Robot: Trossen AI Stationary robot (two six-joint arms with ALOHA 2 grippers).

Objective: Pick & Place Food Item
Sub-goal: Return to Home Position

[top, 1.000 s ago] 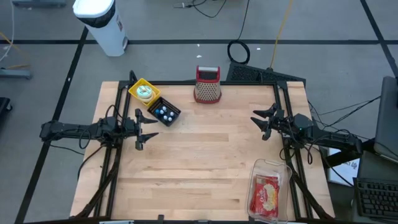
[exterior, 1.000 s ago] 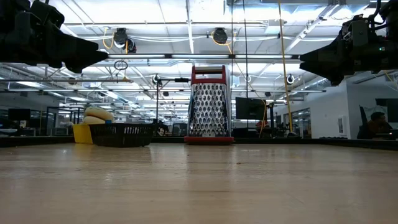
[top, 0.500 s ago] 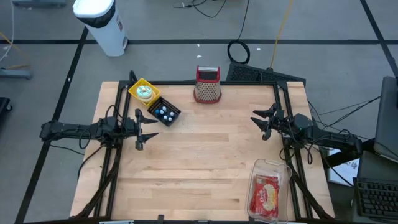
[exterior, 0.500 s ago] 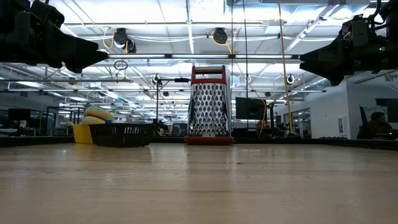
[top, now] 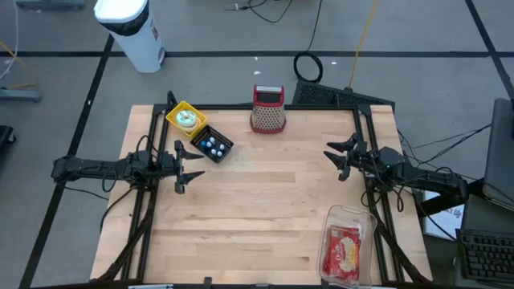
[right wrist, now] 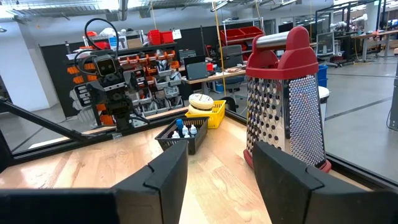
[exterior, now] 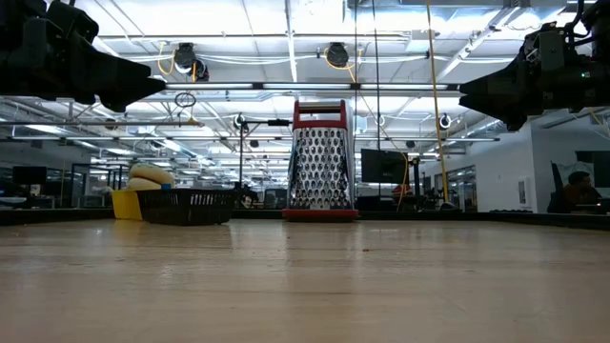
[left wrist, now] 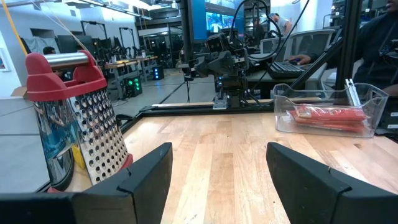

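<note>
I see L gripper (top: 183, 167) and R gripper (top: 334, 164) over sides of light wooden table (top: 265, 205), jaws apart on both. Red popcorn bag (top: 341, 250) in transparent plastic bin (top: 347, 212), right corner. Red-handled metal grater (top: 268, 111) at far edge; grey taped floor (top: 241, 32) beyond.

- Transparent bin (top: 354, 215): a clear plastic, rectangular, open-topped tub. It stands upright at the table's near right corner, well apart from the right gripper (top: 336, 164), toward the near edge from it.
- Red popcorn bags (top: 341, 253): red packets with pale print, lying flat on the bin's floor and filling its near part. How many are stacked cannot be told.
</note>
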